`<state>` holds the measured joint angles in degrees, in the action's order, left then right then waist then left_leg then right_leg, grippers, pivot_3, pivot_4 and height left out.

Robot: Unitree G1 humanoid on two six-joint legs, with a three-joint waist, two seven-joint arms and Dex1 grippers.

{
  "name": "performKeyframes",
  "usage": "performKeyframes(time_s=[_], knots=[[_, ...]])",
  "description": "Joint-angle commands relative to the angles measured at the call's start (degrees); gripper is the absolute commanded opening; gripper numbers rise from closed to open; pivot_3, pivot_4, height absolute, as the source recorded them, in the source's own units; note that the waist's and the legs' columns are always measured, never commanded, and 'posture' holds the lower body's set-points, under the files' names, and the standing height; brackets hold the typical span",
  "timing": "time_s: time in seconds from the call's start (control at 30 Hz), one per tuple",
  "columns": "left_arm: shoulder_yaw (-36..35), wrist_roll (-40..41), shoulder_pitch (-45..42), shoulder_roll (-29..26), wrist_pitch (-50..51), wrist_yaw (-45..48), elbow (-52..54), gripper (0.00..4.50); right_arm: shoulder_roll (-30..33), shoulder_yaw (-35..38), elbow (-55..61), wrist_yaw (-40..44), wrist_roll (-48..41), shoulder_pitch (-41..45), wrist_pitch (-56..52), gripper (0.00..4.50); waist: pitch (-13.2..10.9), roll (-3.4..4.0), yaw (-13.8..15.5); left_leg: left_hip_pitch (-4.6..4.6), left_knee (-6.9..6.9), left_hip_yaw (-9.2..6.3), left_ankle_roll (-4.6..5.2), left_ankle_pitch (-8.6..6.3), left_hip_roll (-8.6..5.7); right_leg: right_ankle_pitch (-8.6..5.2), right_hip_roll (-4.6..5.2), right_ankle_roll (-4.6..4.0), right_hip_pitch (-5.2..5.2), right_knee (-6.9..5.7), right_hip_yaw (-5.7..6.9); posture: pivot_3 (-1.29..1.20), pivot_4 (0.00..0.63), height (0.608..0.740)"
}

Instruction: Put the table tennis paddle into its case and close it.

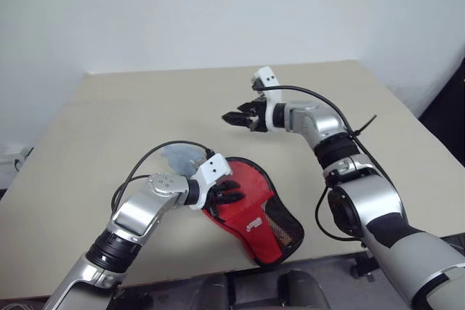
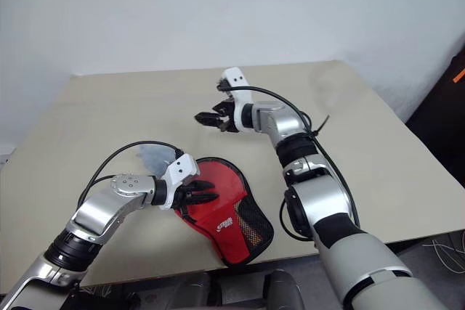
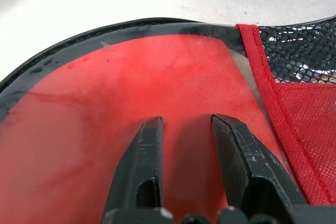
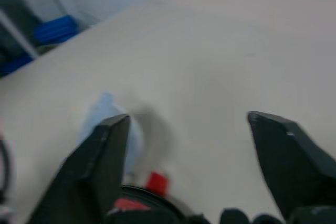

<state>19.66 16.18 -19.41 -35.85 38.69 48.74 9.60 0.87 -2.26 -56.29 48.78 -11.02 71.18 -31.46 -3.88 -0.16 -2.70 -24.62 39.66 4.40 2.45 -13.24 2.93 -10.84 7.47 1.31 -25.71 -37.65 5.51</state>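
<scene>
Left gripper [image 3: 186,124] fingers resting on the case [image 1: 254,212], clear side up

Both arms wear glossy silver-grey shells jointed with ribbed black collars. A white block caps each wrist, ahead of the black two-fingered left gripper [image 1: 227,192] and right gripper [image 1: 234,117]. Thin black cables loop alongside the forearms; four small screws dot the left wrist housing.
</scene>
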Motion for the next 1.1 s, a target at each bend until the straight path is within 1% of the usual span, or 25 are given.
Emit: performKeyframes(time_s=[0.03, 0.2, 0.33, 0.43, 0.57, 0.63, 0.73, 0.9, 0.97, 1.03, 1.1], knots=[[3.1, -2.3, 2.0, -0.5, 2.9, 0.4, -2.3, 1.42, -2.6, -0.1, -5.9, 0.2, 1.0, 5.0, 0.4, 4.47, 0.0, 0.0, 0.0, -0.01, -0.01, -0.01, 0.0, 0.0, 0.0, 0.0, -0.01, -0.01, 0.0, 0.0, 0.0, 0.0, 0.0, 0.688], [3.1, -2.3, 2.0, -0.2, 3.1, 0.2, -2.4, 1.42, -6.9, 0.8, -13.3, -2.1, 2.3, 8.8, 0.7, 4.47, 0.0, -0.03, 0.0, -0.02, -0.01, -0.11, -0.06, -0.04, 0.01, -0.02, -0.01, -0.04, -0.05, 0.01, 0.0, 0.0, 0.0, 0.688], [2.8, -2.2, 2.4, 0.3, 3.2, -0.4, -2.3, 1.42, -10.0, 0.4, -15.8, -5.7, 4.3, 9.6, 3.6, 4.47, 0.0, -0.03, 0.0, -0.05, -0.01, -0.16, -0.08, -0.05, 0.02, -0.02, -0.01, -0.03, -0.14, 0.0, -0.01, 0.0, 0.0, 0.688], [2.7, -2.2, 2.7, 0.5, 3.4, -0.7, -2.2, 1.42, -11.5, 0.7, -17.5, -9.7, 5.6, 9.7, 3.3, 4.47, 0.1, -0.06, 0.0, -0.05, -0.01, -0.17, -0.09, -0.05, 0.03, -0.02, -0.01, -0.04, -0.16, 0.0, -0.02, 0.0, 0.0, 0.688], [2.6, -2.2, 3.0, 0.7, 3.5, -1.0, -2.0, 1.42, -12.9, 1.4, -18.6, -8.1, 5.3, 10.3, 0.6, 4.47, 0.1, -0.06, 0.0, -0.05, -0.01, -0.15, -0.09, -0.05, 0.06, -0.03, -0.01, -0.07, -0.19, 0.0, -0.03, 0.0, 0.0, 0.688], [2.5, -2.1, 3.1, 0.8, 3.7, -1.1, -1.8, 1.42, -13.4, 1.8, -19.0, -8.8, 5.4, 10.5, -0.4, 4.47, 0.1, -0.06, 0.0, -0.05, -0.01, -0.17, -0.09, -0.05, 0.06, -0.03, -0.01, -0.07, -0.18, 0.0, -0.03, 0.0, 0.0, 0.688], [2.5, -1.9, 3.2, 0.9, 4.1, -1.3, -1.5, 1.42, -13.6, 3.2, -19.2, -10.9, 4.9, 10.6, -0.6, 4.47, 0.2, -0.06, 0.0, -0.05, -0.01, -0.18, -0.09, -0.05, 0.05, -0.03, -0.01, -0.07, -0.18, 0.0, -0.02, 0.0, 0.0, 0.688], [1.3, -0.8, 3.3, 0.9, 6.3, -1.6, -1.0, 1.42, -12.3, 5.4, -18.8, -8.2, 4.2, 12.0, -1.6, 4.47, 0.1, -0.06, 0.0, -0.05, -0.01, -0.18, -0.08, -0.05, 0.05, -0.03, -0.01, -0.07, -0.17, 0.0, -0.02, 0.0, 0.0, 0.688], [0.0, 0.2, 3.6, 1.3, 6.6, -1.7, -0.5, 1.42, -11.6, 6.4, -18.8, -9.6, 4.1, 11.7, -0.2, 4.47, 0.2, -0.06, 0.0, -0.04, -0.01, -0.19, -0.08, -0.05, 0.05, -0.03, -0.01, -0.07, -0.18, 0.0, -0.02, 0.0, 0.0, 0.688], [-1.2, 0.2, 3.8, 1.4, 4.0, -1.3, -0.3, 1.42, -10.4, 8.3, -18.7, -11.3, 3.2, 11.8, 1.2, 4.47, 0.2, -0.06, 0.0, -0.04, -0.01, -0.2, -0.09, -0.05, 0.05, -0.03, -0.01, -0.07, -0.18, 0.0, -0.01, 0.0, 0.0, 0.688], [-1.9, 0.2, 3.9, 1.3, 3.0, -0.8, 0.0, 1.42, -9.3, 8.9, -18.4, -10.9, 3.2, 12.2, 1.8, 4.47, 0.1, -0.06, 0.0, -0.06, -0.02, -0.19, -0.09, -0.05, 0.05, -0.03, -0.01, -0.07, -0.21, 0.0, -0.02, 0.0, 0.0, 0.688]])
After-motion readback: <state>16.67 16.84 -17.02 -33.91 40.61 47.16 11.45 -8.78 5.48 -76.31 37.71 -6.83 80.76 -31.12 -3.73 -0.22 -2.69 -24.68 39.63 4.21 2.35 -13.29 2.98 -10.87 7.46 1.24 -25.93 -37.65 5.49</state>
